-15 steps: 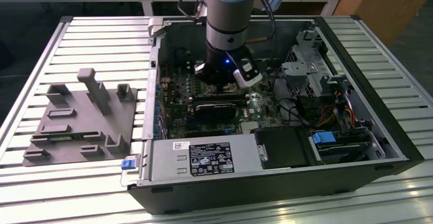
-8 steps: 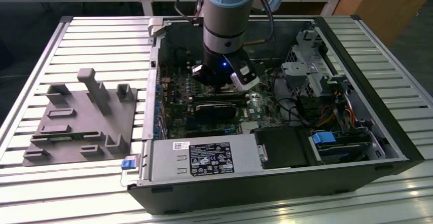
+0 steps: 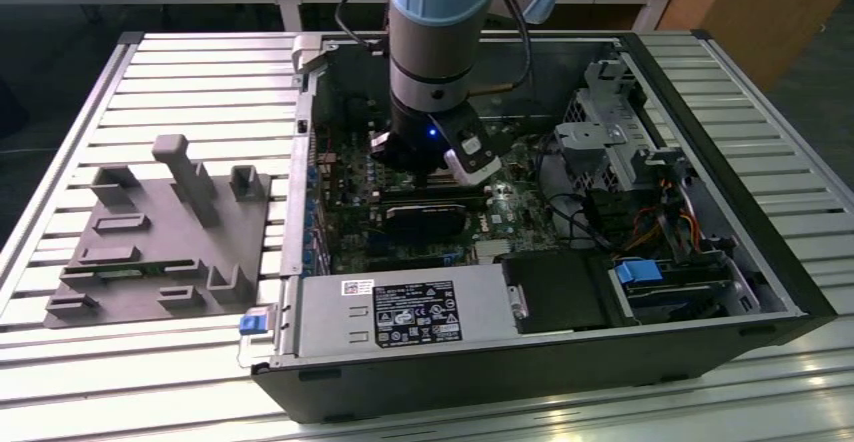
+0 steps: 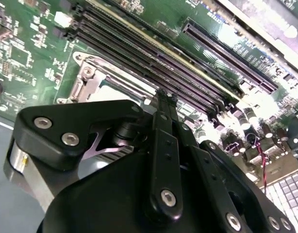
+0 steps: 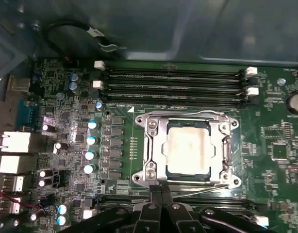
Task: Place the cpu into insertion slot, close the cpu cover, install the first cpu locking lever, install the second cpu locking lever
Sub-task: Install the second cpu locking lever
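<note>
Inside the open computer case (image 3: 747,262) on the slatted desk (image 3: 174,72), the cpu (image 5: 189,147) sits in the insertion slot (image 5: 225,127) with the cpu cover (image 5: 187,119) down around it. The claw (image 5: 159,190), fingers pinched together on nothing, hovers just beside the socket's near edge, by a thin locking lever (image 5: 200,190) running along that edge.

From my seat, the open computer case (image 3: 561,292) leaves room straight down over the motherboard (image 5: 280,141). The insertion slot (image 5: 188,148) has flat board around it, but memory slots (image 5: 173,82) wall it at twelve o'clock in the first wrist view. In the exterior view, the drive cage (image 3: 627,142) and cables (image 3: 587,217) crowd three o'clock.
</note>
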`<state>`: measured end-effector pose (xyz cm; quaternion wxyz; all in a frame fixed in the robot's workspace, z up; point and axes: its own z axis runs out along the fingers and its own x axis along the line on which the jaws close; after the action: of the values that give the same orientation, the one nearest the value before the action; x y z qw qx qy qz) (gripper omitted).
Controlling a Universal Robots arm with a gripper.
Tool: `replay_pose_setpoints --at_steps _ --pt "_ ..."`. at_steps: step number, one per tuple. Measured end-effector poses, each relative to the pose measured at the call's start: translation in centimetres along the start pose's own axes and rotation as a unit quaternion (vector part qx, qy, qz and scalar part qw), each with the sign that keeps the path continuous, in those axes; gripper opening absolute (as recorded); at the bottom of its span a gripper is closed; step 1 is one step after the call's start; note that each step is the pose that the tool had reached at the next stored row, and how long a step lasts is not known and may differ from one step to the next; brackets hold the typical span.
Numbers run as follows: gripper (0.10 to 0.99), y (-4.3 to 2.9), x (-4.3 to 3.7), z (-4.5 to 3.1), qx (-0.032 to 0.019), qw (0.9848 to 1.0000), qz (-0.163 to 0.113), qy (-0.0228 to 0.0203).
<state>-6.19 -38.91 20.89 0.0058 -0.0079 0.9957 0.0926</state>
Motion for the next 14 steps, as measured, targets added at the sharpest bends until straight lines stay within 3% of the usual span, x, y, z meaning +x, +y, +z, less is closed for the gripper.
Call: replay_pose_setpoints --at_steps 6,10,14 --pt "0.106 -0.21 0.09 0.37 -0.0012 1.0 0.0 0.0001" --pt "0.106 -0.8 0.13 0.27 -0.0046 1.0 0.0 -0.0001" --pt "0.106 -1.12 0.39 0.2 -0.0129 0.9999 0.0 -0.0002"
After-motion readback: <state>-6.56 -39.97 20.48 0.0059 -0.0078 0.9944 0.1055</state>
